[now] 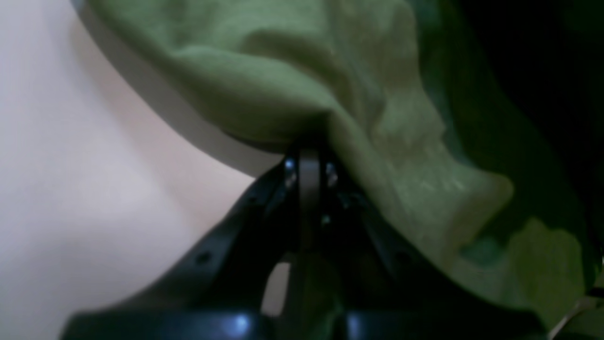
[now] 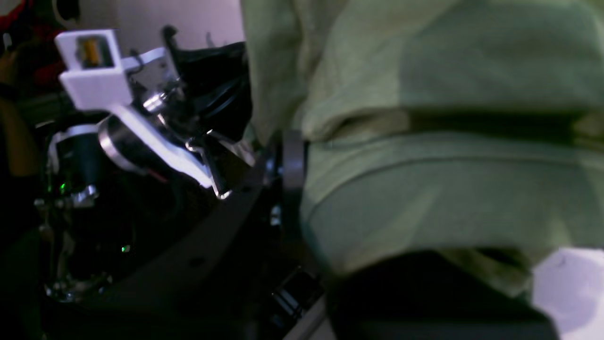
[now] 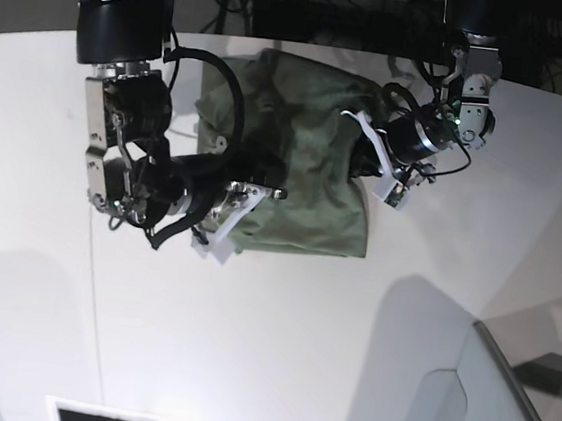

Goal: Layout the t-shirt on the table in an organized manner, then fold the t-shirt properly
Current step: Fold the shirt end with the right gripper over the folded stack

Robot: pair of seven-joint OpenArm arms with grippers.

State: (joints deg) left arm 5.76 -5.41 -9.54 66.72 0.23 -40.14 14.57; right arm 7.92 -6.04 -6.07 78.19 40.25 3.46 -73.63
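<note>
Both end effectors (image 1: 309, 156) (image 2: 292, 156) clamped tight.

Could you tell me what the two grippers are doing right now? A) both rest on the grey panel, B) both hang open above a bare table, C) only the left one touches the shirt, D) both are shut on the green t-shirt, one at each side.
D: the left gripper and right gripper each pinch the t-shirt.
</note>
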